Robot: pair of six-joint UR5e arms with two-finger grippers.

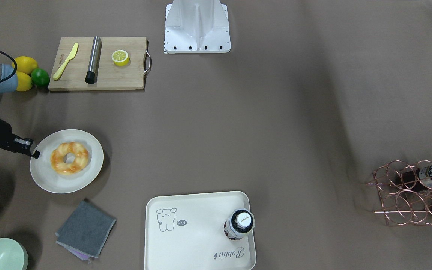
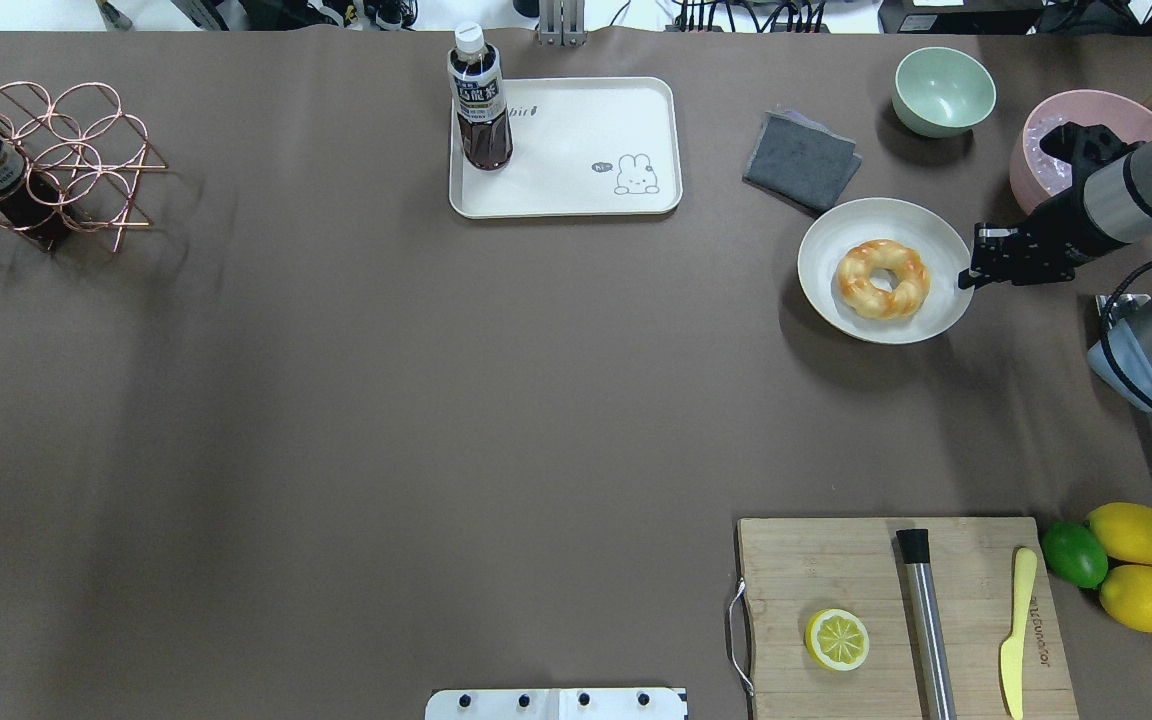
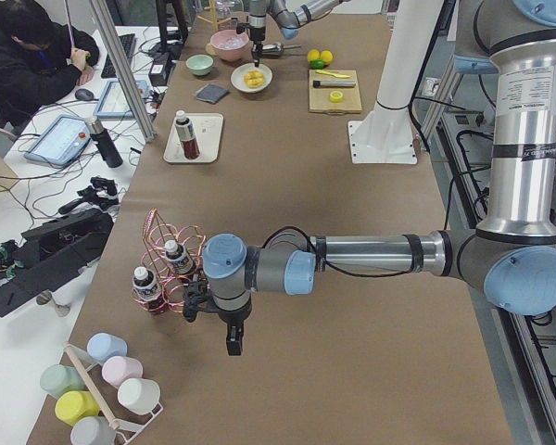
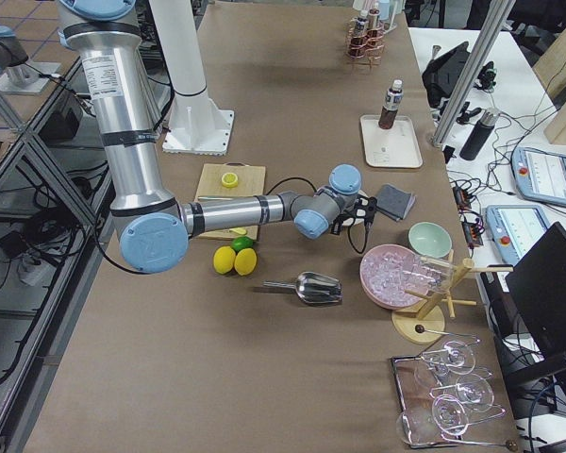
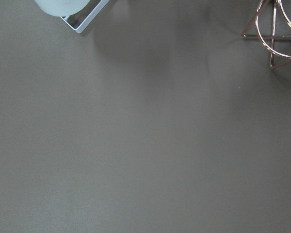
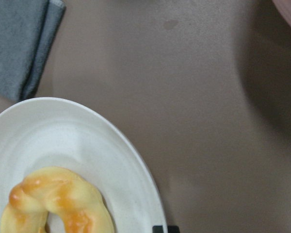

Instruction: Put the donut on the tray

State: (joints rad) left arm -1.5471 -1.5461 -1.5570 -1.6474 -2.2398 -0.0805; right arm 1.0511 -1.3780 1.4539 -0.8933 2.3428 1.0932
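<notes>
The donut [image 2: 882, 279], golden with orange-brown glaze, lies on a round off-white plate [image 2: 836, 310] at the table's right. It also shows in the front view [image 1: 69, 158] and the right wrist view [image 6: 58, 201]. My right gripper [image 2: 969, 278] grips the plate's outer rim, beside the donut and apart from it; its fingertips show at the wrist view's bottom edge and hold the rim between them. The cream tray [image 2: 576, 160] with the rabbit drawing lies far across the table, with a dark drink bottle [image 2: 481, 100] standing in one corner. My left gripper [image 3: 233, 343] shows only in the left side view; I cannot tell its state.
A grey folded cloth [image 2: 801, 158] lies between plate and tray. A green bowl [image 2: 943, 90] and a pink bowl [image 2: 1046, 160] stand behind the plate. A cutting board [image 2: 836, 570] holds a lemon half, a metal rod and a yellow knife. A copper wire rack [image 2: 46, 165] stands far left.
</notes>
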